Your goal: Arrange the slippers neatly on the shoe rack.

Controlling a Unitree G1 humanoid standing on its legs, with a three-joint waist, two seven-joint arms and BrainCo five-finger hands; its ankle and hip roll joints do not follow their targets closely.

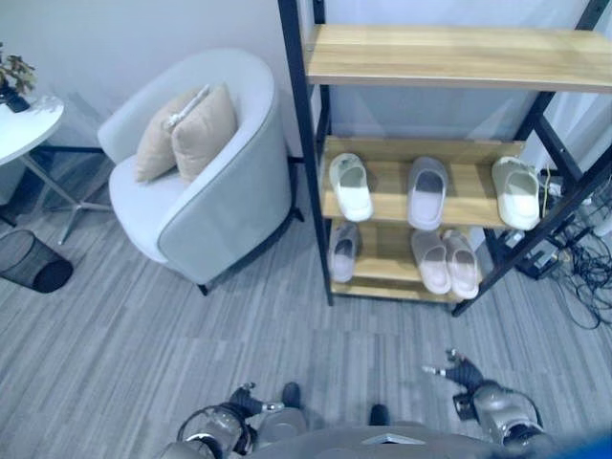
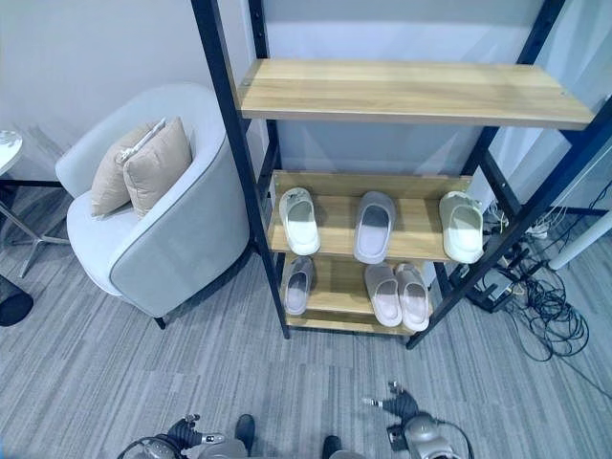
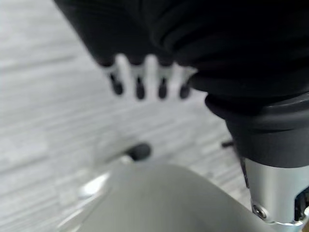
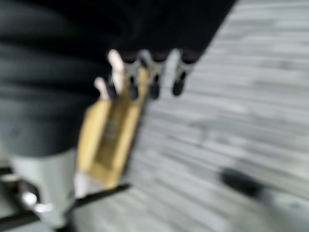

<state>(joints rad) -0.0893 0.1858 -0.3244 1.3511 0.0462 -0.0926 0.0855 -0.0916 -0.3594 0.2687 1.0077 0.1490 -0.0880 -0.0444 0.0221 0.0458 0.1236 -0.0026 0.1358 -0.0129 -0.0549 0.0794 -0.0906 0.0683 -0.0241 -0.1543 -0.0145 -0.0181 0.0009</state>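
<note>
Silver fingers on both hands hang straight and relaxed, holding nothing, touching nothing. Left hand (image 3: 145, 79): fingers in a loose row over the grey plank floor (image 1: 143, 354), dark tips slightly spread. Right hand (image 4: 149, 72): same, fingers extended and loose; the rack shows past them, blurred. From the head camera the right hand (image 1: 464, 375) sits low near the bottom edge, well short of the rack, and the left hand (image 1: 251, 400) is low at bottom left.

Slippers are all on the shoe rack (image 1: 298, 124), a black frame with wooden shelves. Top shelf (image 1: 449, 53) is bare wood. Middle shelf: white slipper (image 1: 351, 186) at left, grey slipper (image 1: 427, 192) in the centre, pale-green slipper (image 1: 517, 192) at right, each well apart from the next. Bottom shelf: single grey slipper (image 1: 343, 251) at left, pink pair (image 1: 446, 261) side by side toward the right, touching or nearly so.

No readable writing or labels on slippers or rack.

Left of the rack: grey armchair (image 1: 215, 191) with two beige cushions (image 1: 186, 129) leaning together. Further left, white round table (image 1: 24, 124) and black mesh bin (image 1: 33, 263).
</note>
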